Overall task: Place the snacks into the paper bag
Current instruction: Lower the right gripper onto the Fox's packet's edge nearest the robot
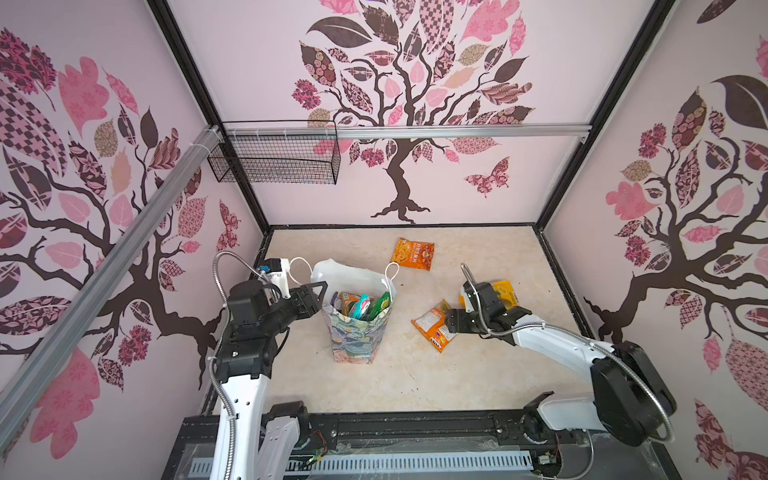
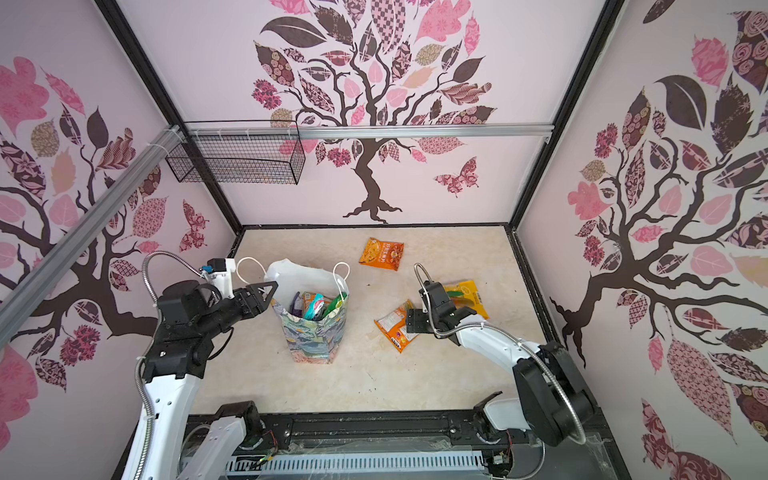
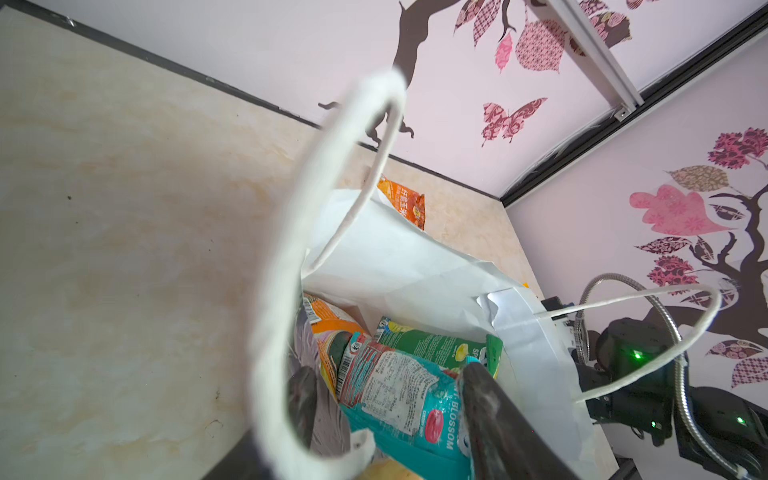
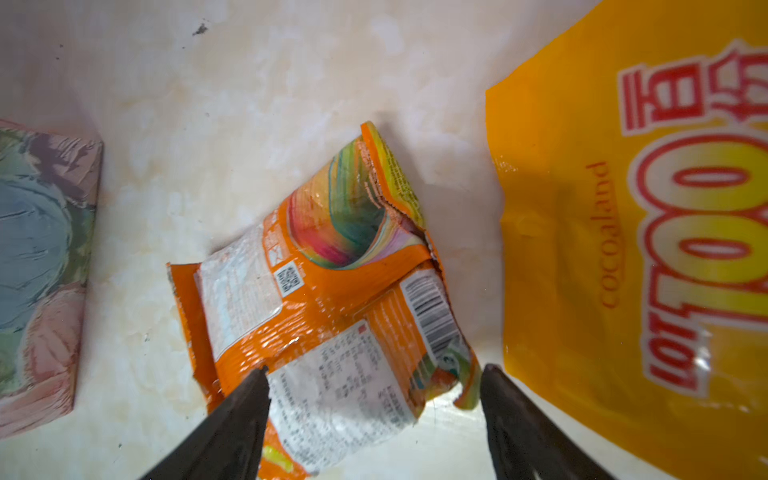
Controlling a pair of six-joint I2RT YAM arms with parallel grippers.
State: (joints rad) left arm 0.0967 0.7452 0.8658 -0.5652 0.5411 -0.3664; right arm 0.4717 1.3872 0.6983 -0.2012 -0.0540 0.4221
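The paper bag (image 1: 357, 336) stands upright at mid-table, with several snacks in it, among them a teal packet (image 3: 399, 395), a green one (image 3: 436, 345) and an orange one (image 3: 328, 328). My left gripper (image 1: 318, 293) is at the bag's left rim, its jaws apart over the bag's mouth (image 3: 388, 372) behind a white cord handle (image 3: 282, 291). An orange packet (image 4: 332, 282) lies flat on the table to the right of the bag. My right gripper (image 4: 376, 370) is open, with a finger on each side of that packet's near end. A larger yellow packet (image 4: 623, 208) lies beside it.
Another orange packet (image 1: 413, 253) lies near the back of the table, behind the bag. A black wire-mesh basket (image 1: 274, 153) hangs on the back wall at the left. The patterned walls enclose the table on three sides, and a black rail (image 1: 415, 428) runs along the front.
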